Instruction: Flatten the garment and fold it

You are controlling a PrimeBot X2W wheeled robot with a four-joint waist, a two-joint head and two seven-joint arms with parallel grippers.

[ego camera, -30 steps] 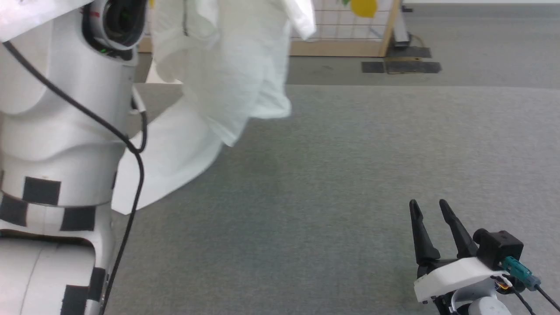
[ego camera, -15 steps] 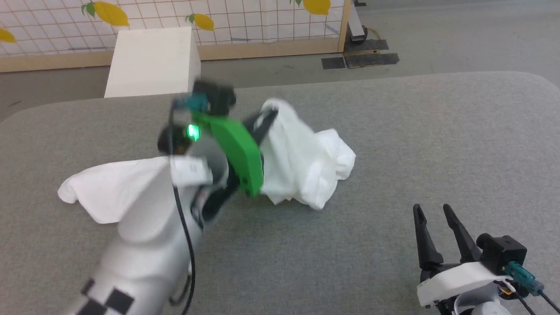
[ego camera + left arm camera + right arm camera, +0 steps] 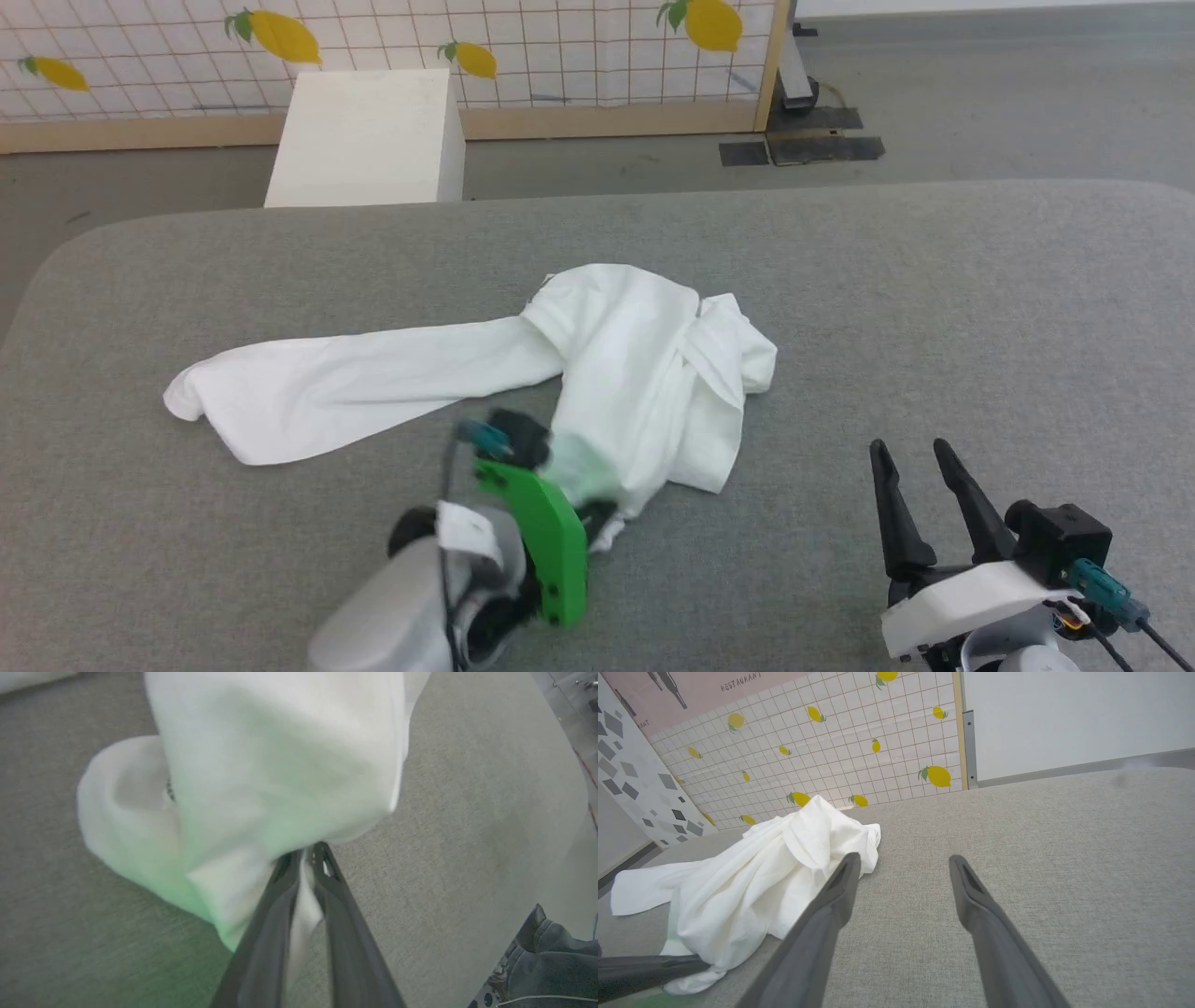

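- Head view: garment (image 3: 644, 373) lay crumpled near the middle of the grey table (image 3: 934, 308), with one sleeve (image 3: 355, 387) stretched flat to the left. The left gripper (image 3: 597, 516) sat low at the heap's near edge, its tips hidden by cloth. The right gripper (image 3: 910, 453) waited at the near right, well apart from the cloth, jaws spread wide. A white box (image 3: 369, 140) stood beyond the table's far edge.
- Left wrist view: the left gripper (image 3: 306, 854) had its jaws almost together, with a strip of the garment (image 3: 280, 765) pinched between them. Blur hid how firmly they clamped.
- Right wrist view: the right gripper (image 3: 906, 858) pointed over bare table (image 3: 1041, 835), jaws apart and empty, with the garment (image 3: 775, 877) to its left.
- Judgement: flattening looked barely begun. The pinched edge probably needed drawing toward the near side, low and slow, so the heap unrolled rather than slid whole. The free right gripper could take a second corner.
- Against the head view half a second earlier: the left gripper had come down from the heap's far-left side to its near edge. The sleeve, then partly hidden by the forearm, showed whole. The camera had shifted slightly, and the right gripper had stayed put.
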